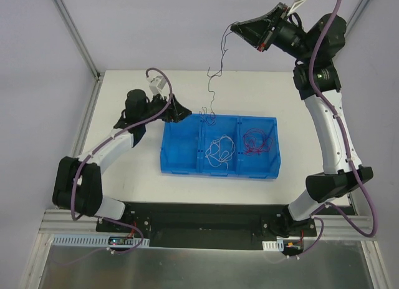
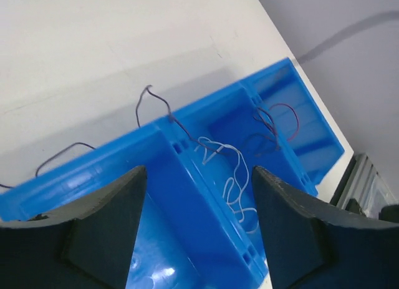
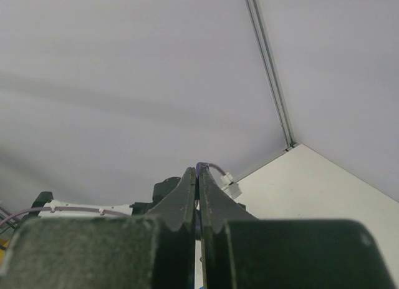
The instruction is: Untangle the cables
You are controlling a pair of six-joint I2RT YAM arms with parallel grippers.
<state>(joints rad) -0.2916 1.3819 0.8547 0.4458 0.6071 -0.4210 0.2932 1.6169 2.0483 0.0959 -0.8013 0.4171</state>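
White cable (image 1: 218, 150) lies in the middle compartment of the blue bin (image 1: 181, 165), red cable (image 1: 259, 141) in the right one. At the bin's left end the left tool (image 1: 181, 109) has its fingers apart. Farther off, the raised right tool (image 1: 235, 28) is clamped on the dark cable (image 1: 213, 83), which dangles to the bin's far rim.

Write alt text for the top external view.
The right gripper, raised high, pinches a dark cable dangling down to a blue bin. A white cable lies in its middle compartment, a red cable in the right one; the left gripper hovers at its left end.
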